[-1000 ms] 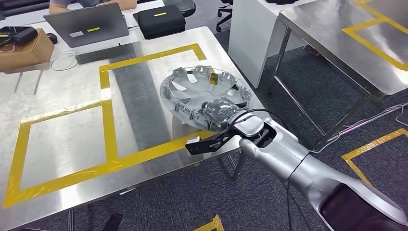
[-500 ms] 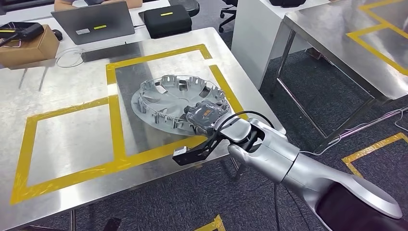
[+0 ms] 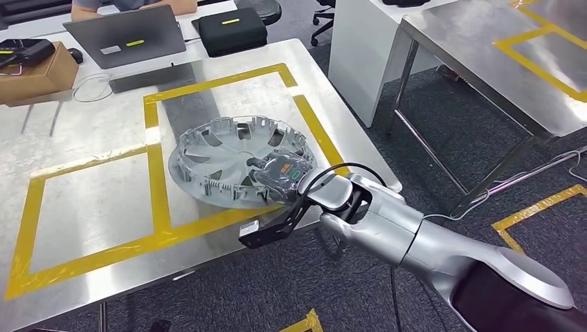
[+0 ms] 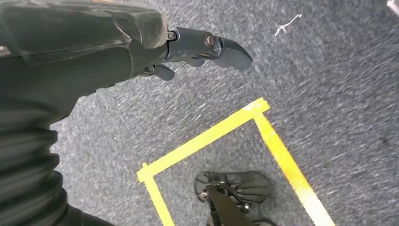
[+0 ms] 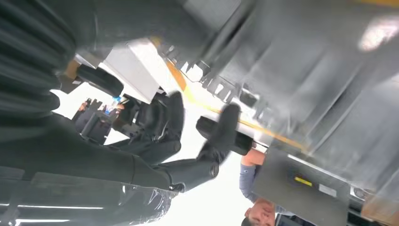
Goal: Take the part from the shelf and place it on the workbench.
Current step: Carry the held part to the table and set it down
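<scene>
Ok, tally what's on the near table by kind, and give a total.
Wheel cover: 1
Total: 1

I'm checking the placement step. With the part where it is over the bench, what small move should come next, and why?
Probably lower it a little further until it lies flat. The right robot hand grips the near rim of the wheel cover, which sits inside the yellow tape square on the workbench but looks tilted, so releasing now seems early.
</scene>
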